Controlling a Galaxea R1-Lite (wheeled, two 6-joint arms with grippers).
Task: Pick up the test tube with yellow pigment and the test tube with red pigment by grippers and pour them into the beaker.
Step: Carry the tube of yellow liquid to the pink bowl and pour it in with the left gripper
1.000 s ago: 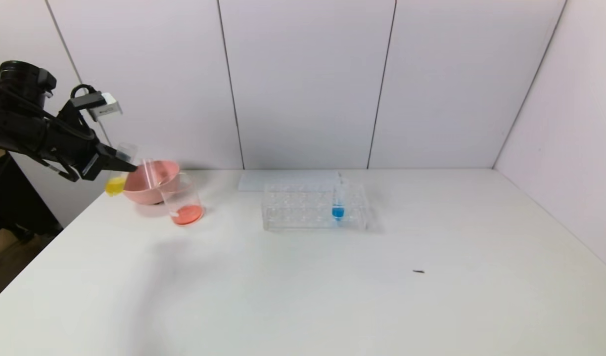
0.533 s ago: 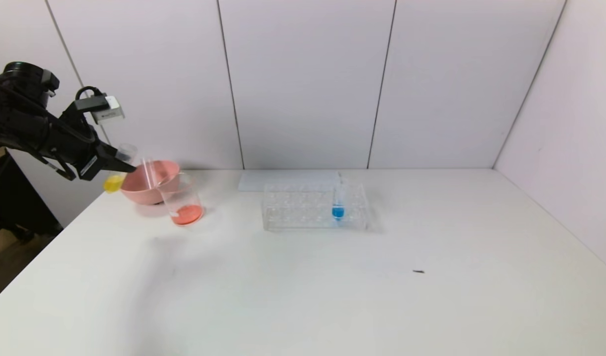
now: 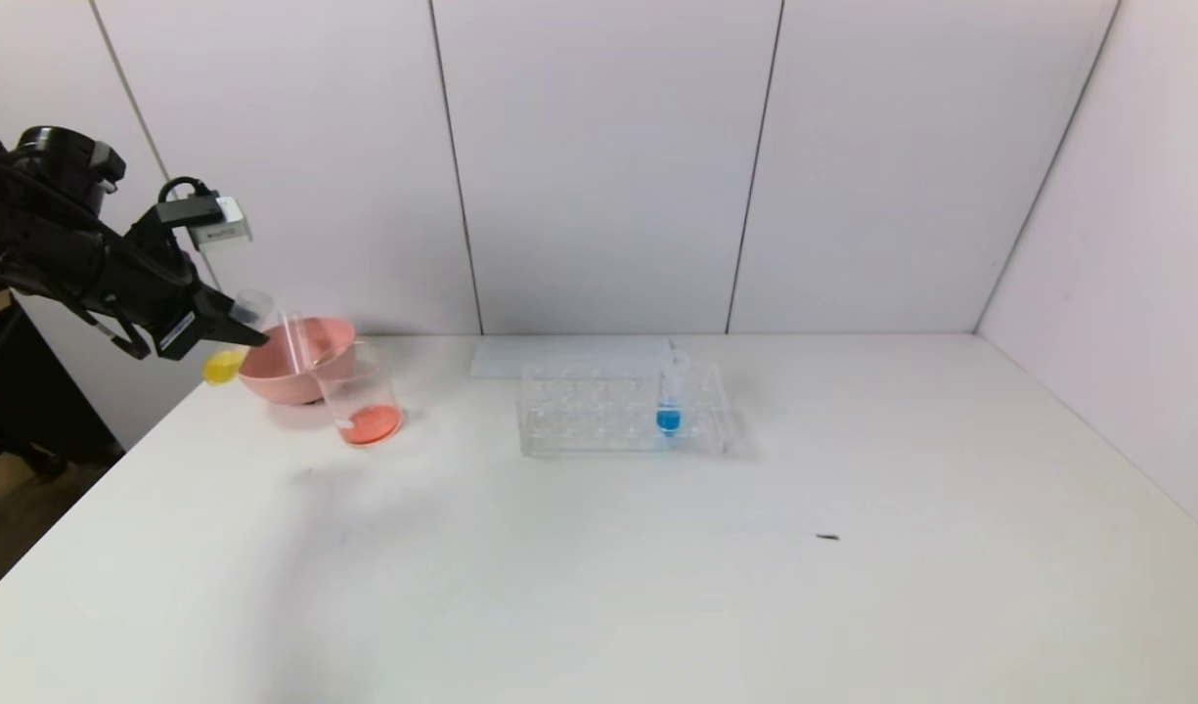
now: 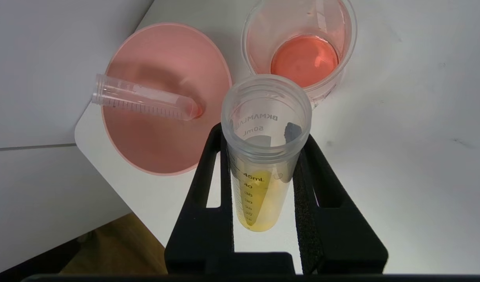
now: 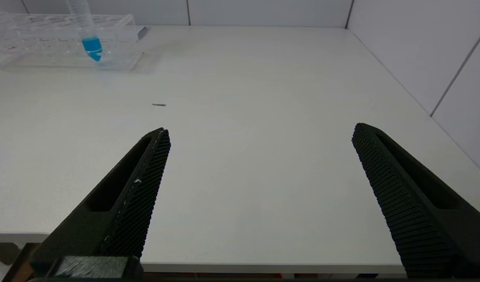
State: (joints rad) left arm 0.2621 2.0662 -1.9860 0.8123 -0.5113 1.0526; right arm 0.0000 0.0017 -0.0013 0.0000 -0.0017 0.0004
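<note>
My left gripper [image 3: 235,329] is shut on the test tube with yellow pigment [image 3: 225,364] and holds it tilted in the air just left of the pink bowl [image 3: 317,376]. In the left wrist view the gripper [image 4: 263,133] clamps the tube [image 4: 259,188], whose open mouth points toward the beaker [image 4: 343,66]. The beaker [image 3: 364,396] stands in front of the bowl and holds red-orange liquid. The test tube with red pigment [image 4: 145,102] lies in the bowl [image 4: 161,152] with only a red trace at its tip. My right gripper [image 5: 259,133] is open and empty over the near table edge.
A clear rack [image 3: 599,411] with a blue-liquid tube [image 3: 668,403] stands mid-table, with a flat white sheet [image 3: 550,355] behind it. A small dark speck [image 3: 827,537] lies on the table. The left table edge is close to the bowl.
My left gripper with the yellow tube has shifted slightly right and the tube's yellow end has moved a little left. Nothing else has moved.
</note>
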